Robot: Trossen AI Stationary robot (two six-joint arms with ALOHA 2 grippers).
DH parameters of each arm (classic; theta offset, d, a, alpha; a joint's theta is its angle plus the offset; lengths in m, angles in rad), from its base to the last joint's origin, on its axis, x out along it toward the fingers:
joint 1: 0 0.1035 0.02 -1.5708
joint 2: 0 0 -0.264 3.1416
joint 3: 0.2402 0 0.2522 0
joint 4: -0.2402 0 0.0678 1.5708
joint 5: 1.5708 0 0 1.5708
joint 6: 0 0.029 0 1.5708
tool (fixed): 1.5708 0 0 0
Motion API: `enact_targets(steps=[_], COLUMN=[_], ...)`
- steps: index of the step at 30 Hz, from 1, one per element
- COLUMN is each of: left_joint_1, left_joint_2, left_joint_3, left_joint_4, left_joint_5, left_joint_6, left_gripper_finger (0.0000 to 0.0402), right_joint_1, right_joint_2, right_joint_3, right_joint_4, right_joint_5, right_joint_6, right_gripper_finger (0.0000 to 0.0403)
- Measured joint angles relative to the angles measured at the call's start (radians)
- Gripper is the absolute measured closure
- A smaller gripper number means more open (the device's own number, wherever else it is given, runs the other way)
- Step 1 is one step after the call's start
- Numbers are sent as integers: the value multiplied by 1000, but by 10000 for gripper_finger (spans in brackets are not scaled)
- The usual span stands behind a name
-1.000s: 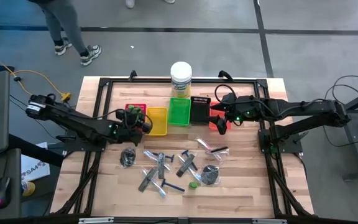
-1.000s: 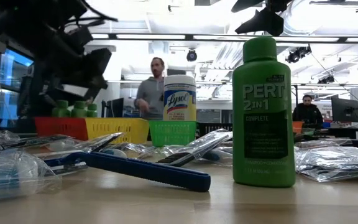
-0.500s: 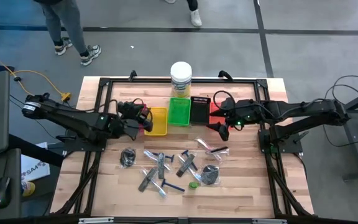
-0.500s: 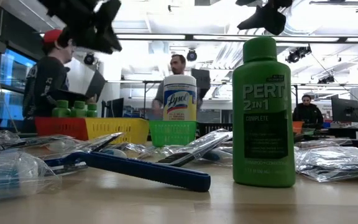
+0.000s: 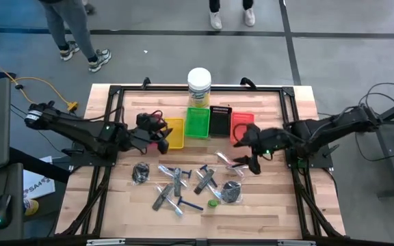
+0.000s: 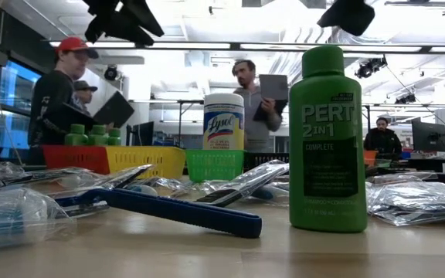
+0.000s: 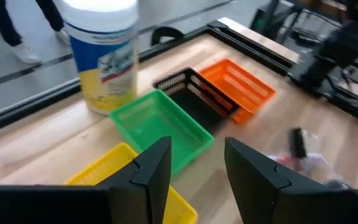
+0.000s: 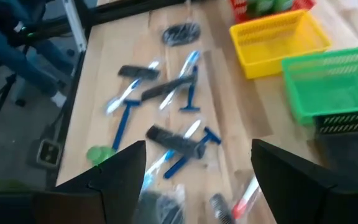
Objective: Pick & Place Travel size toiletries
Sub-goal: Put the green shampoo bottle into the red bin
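High view: your left pincer (image 5: 161, 133) sits over the red tray (image 5: 150, 120) and the yellow tray (image 5: 173, 132) at the table's (image 5: 279, 205) far left; your right pincer (image 5: 254, 162) sits just past the orange tray (image 5: 241, 126), above the clear-sleeved sticks (image 5: 233, 162). You have, in a row, red, yellow, green tray (image 5: 198, 121), black tray (image 5: 220, 120) and orange trays, with the wipes jar (image 5: 199, 86) behind the green one. Loose toiletries lie in the middle of the table: a dark round bundle (image 5: 141, 172) to the left, grey flat pieces (image 5: 176, 179), blue razors (image 5: 189, 204), a small green bottle (image 5: 213, 202) and a second dark bundle (image 5: 232, 192) beside it. Low view: the green bottle (image 6: 327, 139) stands upright close by, a blue razor (image 6: 178, 210) lies to the left of it, and three green-capped bottles (image 6: 93, 135) stand in the red tray (image 6: 74, 157); people stand in the room behind. Left wrist view: your left pincer's fingers (image 7: 151, 169) are spread apart and hold nothing, above the yellow and green trays. Right wrist view: your right pincer's fingers (image 8: 118, 171) are spread wide and empty, over razors (image 8: 124, 118) and grey pieces (image 8: 174, 140) lying on the wood.
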Motion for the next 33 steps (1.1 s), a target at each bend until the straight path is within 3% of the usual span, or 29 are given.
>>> enact_targets(steps=[7,14,24,33], left_joint_1=[-56,-68,-67,-67], left_joint_2=[0,0,0,0], left_joint_3=[0,0,0,0], left_joint_4=[5,-4,-4,-23], left_joint_5=[-1,66,141,188], left_joint_6=[1,-1,30,33], left_gripper_finger=[258,258,258,258], right_joint_1=[168,290,346,348], right_joint_2=[48,217,461,647], right_joint_3=[-1,-1,-1,-1], right_joint_4=[2,62,254,397], right_joint_5=[125,134,114,45], right_joint_6=[128,247,322,247], right_gripper_finger=[125,125,125,125])
